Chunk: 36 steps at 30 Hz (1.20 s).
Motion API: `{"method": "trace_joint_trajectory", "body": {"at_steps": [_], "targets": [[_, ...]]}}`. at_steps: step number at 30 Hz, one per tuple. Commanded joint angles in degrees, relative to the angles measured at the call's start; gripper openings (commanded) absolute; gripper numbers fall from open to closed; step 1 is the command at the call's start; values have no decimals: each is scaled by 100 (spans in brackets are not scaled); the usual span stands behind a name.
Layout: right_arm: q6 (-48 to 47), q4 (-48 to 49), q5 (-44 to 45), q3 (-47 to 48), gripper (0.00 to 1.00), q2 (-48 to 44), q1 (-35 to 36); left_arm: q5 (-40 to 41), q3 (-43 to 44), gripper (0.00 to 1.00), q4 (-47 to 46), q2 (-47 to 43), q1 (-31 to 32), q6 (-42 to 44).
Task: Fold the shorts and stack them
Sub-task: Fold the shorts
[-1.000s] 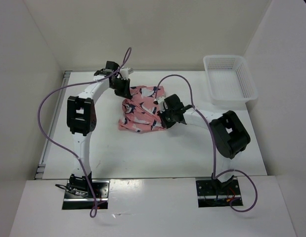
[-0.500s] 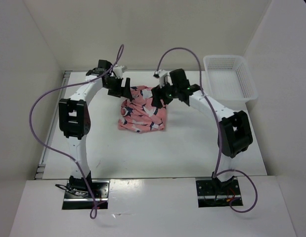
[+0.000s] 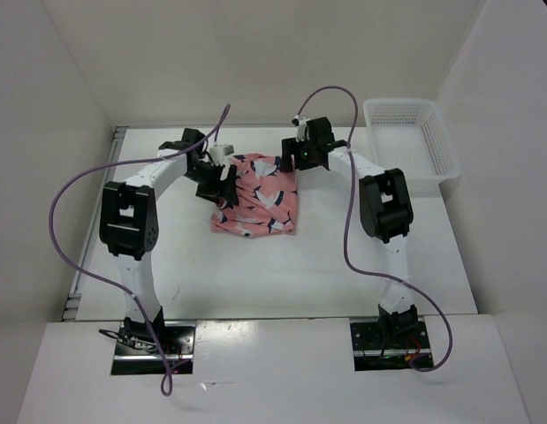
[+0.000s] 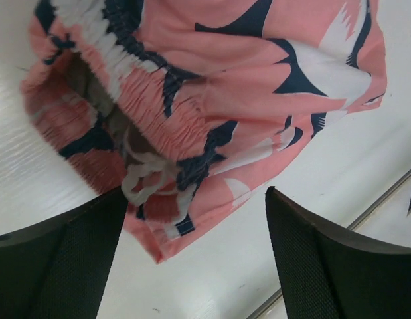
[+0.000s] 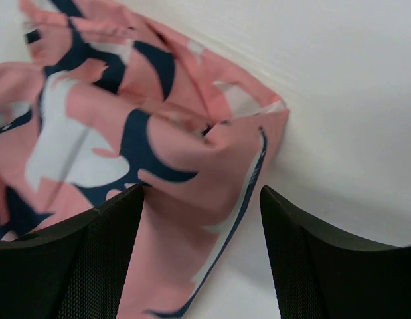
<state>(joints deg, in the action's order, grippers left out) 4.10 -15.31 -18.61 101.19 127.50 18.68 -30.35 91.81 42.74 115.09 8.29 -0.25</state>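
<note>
Top external view showed the shorts [image 3: 255, 196] lying in a rumpled, roughly folded heap on the table [image 3: 344, 265], toward its far middle. The left gripper [image 3: 224, 185] hung at the heap's left edge, and the right gripper [image 3: 292, 161] at its far right corner. Both wrist views showed fingers spread wide, nothing clamped between them, with cloth lying below the gap. The left wrist view caught the gathered waistband [image 4: 145, 100]. A basket [image 3: 413, 141] stood far right, well apart.
</note>
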Motion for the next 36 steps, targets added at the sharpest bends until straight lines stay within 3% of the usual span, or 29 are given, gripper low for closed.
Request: {"method": "trace_joint_trajectory", "body": {"at_steps": [1,6,9,13,14,18,21,25,30,31,33,34,36], "targets": [[258,318,226,752,76,213,-66,-76,39,92,-90,118,58,25],[364,318,226,938,76,503,-180,-428,-48,88,-91,225,120,25],[486,318,-37,816,74,652,-180,-112,-242,69,-91,225,172,25],[601,318,-100,753,52,767,-180,134,-304,38,102,286,172,25],[688,318,101,753,38,837,-180,134,-304,32,155,286,172,25],[847,432,314,911,9,890,-180,239,-304,7,340,286,172,25],[961,432,401,1043,2,1004,-180,292,-304,4,524,286,172,25],[961,485,683,1271,1,1057,-180,424,-304,3,683,111,172,25],[961,485,683,1386,10,1057,-180,495,-594,6,797,110,172,25],[961,485,553,1386,24,1057,-180,495,-646,19,797,110,172,25],[821,485,438,1438,46,1005,-180,443,-586,34,797,110,172,25],[768,485,315,1439,69,1005,-180,364,-463,40,797,110,172,25],[566,432,174,1439,80,865,-180,188,-270,54,797,41,172,25]]}}
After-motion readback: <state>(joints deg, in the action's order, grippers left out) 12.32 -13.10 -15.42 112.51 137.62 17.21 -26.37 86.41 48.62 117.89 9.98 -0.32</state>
